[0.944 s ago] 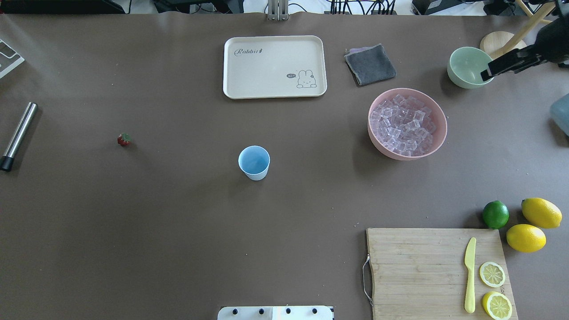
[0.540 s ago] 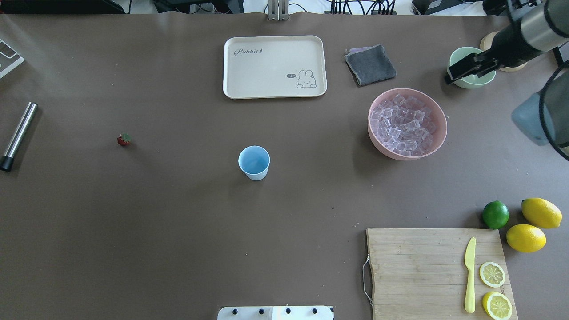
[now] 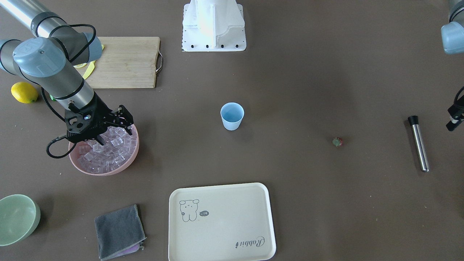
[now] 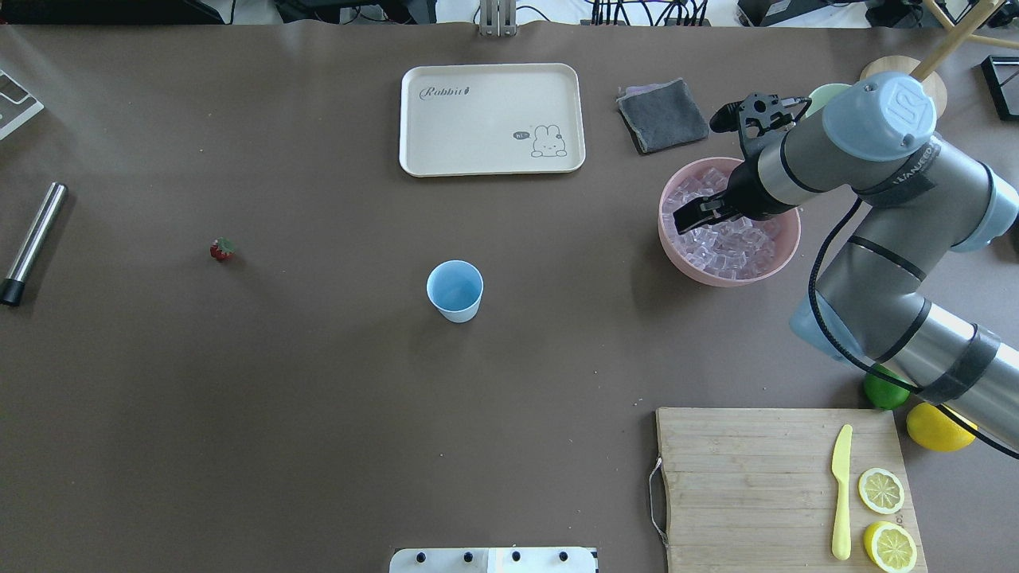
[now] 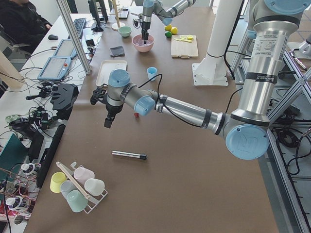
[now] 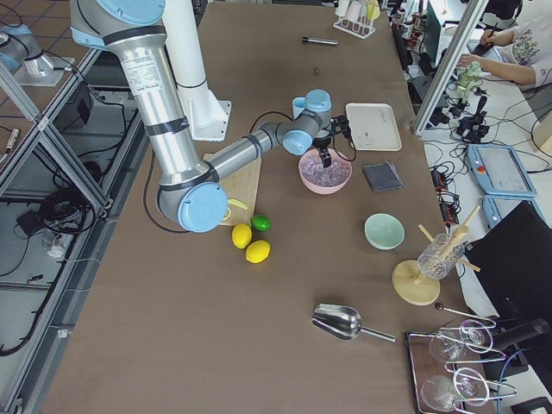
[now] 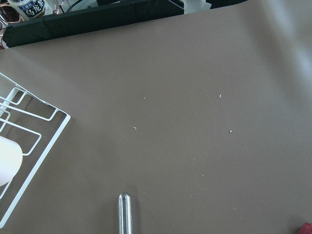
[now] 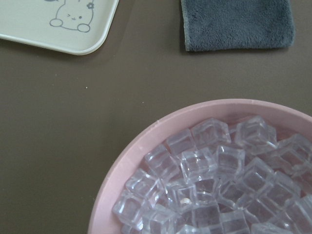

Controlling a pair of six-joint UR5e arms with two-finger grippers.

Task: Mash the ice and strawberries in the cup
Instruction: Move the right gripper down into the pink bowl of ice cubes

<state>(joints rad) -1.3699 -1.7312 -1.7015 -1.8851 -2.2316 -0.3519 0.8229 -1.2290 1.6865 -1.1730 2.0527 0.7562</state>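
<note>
The right hand [image 4: 691, 216] hangs over the round pink plastic bowl [image 4: 716, 278], low above the small clear ice cubes [image 4: 728, 243] that fill it. In the front-facing view its two fingers seem to stand apart, with nothing between them. The right wrist view looks down on the far rim of the bowl and on the heaped cubes; no finger shows there.

The small light-blue plastic cup [image 4: 454, 290] stands upright near the middle of the brown bench [image 4: 318, 398], well apart from the bowl, and its inside looks empty. The tiny red strawberry with a green top [image 4: 223, 250] lies alone on the bench, far to the left of the cup. Farther left lies a slim metal rod with a black end [image 4: 33, 243].

The left hand [image 5: 108, 121] hangs above the bench near this rod; I cannot tell if it is open or closed.

A cream rectangular tray with a rabbit drawing [image 4: 491, 119] and a folded grey cloth [image 4: 662, 115] lie beyond the cup and the bowl.
</note>
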